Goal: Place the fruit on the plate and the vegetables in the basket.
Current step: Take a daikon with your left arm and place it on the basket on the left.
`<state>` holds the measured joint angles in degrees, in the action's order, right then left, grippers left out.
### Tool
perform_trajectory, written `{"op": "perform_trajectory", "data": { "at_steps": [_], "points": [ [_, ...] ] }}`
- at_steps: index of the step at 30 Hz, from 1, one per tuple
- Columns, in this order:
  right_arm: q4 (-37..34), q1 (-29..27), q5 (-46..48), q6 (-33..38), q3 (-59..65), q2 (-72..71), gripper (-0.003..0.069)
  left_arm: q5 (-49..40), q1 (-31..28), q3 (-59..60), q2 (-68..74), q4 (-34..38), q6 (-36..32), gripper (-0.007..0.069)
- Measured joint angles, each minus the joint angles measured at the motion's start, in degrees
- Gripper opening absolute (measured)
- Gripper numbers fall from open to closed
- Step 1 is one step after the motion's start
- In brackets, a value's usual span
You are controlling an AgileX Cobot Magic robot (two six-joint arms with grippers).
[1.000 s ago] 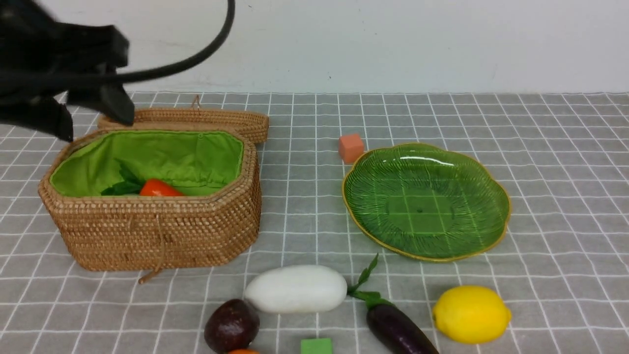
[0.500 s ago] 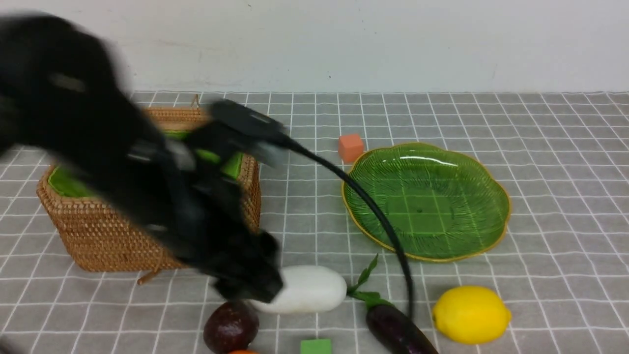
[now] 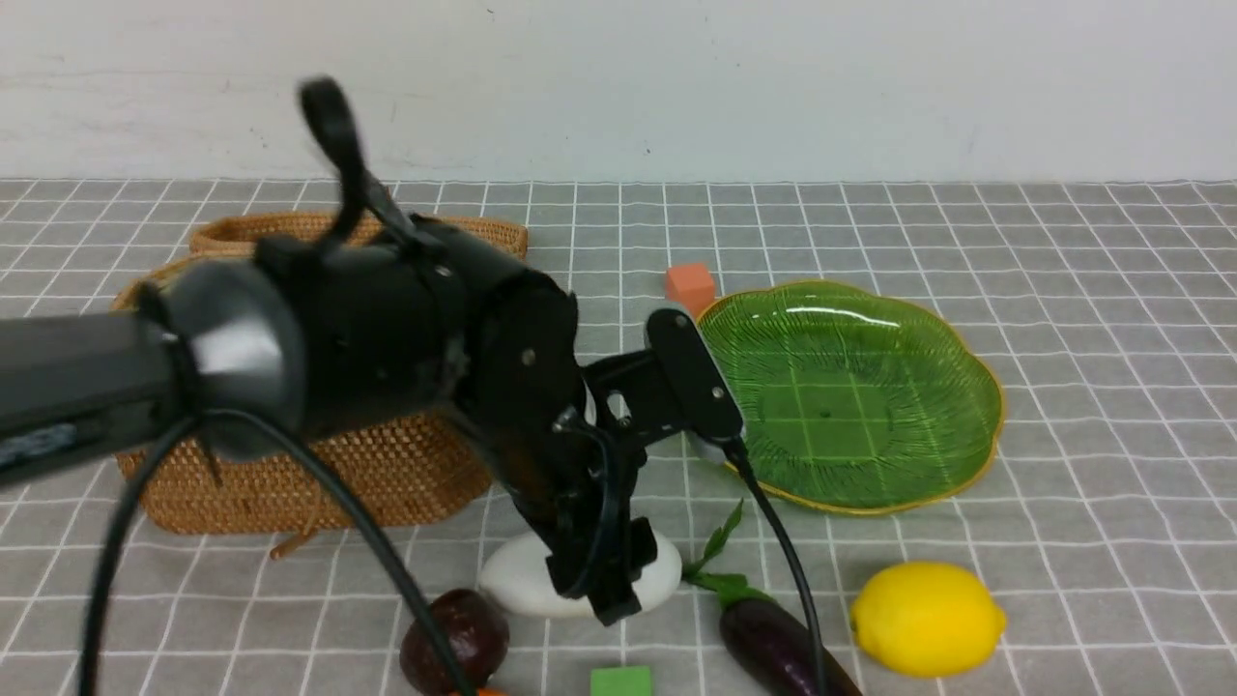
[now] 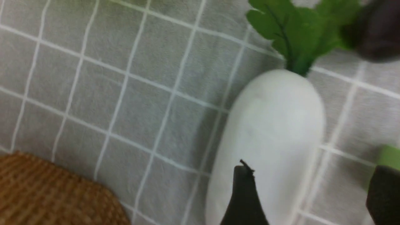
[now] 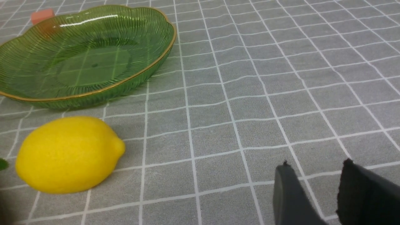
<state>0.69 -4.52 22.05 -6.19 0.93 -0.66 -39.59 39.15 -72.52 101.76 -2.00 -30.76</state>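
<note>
- The left arm (image 3: pixel 290 358) is reaching across the front view and covering most of the basket. The left gripper (image 4: pixel 312 172) is hanging over the radish with its jaws standing wide, gripping nothing. One finger (image 4: pixel 243 193) is over the white body and the other is off to its side.
- The basket (image 3: pixel 387 474) is sitting on the checked cloth (image 3: pixel 1111 290) on the robot's left, with its lid (image 3: pixel 290 227) lying open behind it. The arm is hiding the inside, so its contents cannot be told.
- The plate (image 3: pixel 928 338) is sitting to the right of the basket, and only the cloth's grid is showing through its green glass.
- The radish (image 3: pixel 512 580) is lying on the cloth in front of the basket, outside it, with its leaves (image 3: pixel 720 546) pointing toward the eggplant.
- The lemon (image 3: pixel 926 619) is lying on the cloth near the plate's front rim, outside it.
- The eggplant (image 3: pixel 773 643) is lying on the cloth between radish and lemon.
- The maroon fruit (image 3: pixel 474 628) is sitting just beside the radish's blunt end, nearer the robot.
- The right gripper (image 5: pixel 316 162) is hovering low over the cloth with its jaws narrowly parted and nothing between them, well apart from the lemon.
- The orange cube (image 3: pixel 689 285) is sitting just beside the plate's far rim.
- The green cube (image 3: pixel 621 681) is lying at the near edge.
</note>
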Motion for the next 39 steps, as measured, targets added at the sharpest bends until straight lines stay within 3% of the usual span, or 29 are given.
{"op": "perform_trajectory", "data": {
  "at_steps": [7,21,23,26,28,39],
  "points": [
    [0.0,0.0,0.0,0.0,0.0,0.0,0.0241,0.7,0.0,0.0,4.0,-4.4,0.4,0.0490],
    [0.0,0.0,0.0,0.0,0.0,0.0,0.0241,0.4,0.0,-1.8,6.2,-5.2,3.1,0.0452],
    [0.0,0.0,0.0,0.0,0.0,0.0,0.0241,-2.3,0.0,-4.0,6.4,-5.2,4.7,0.0364],
    [0.0,0.0,0.0,0.0,0.0,0.0,0.0241,-5.6,0.0,-6.6,6.0,-4.9,5.2,0.0109],
    [0.0,0.0,0.0,0.0,0.0,0.0,0.0241,-8.9,0.0,-9.3,4.8,-4.8,5.2,0.0006],
    [0.0,0.0,0.0,0.0,0.0,0.0,0.0241,-14.0,0.0,-15.9,-5.5,-5.7,5.1,-0.0001]
  ]
}}
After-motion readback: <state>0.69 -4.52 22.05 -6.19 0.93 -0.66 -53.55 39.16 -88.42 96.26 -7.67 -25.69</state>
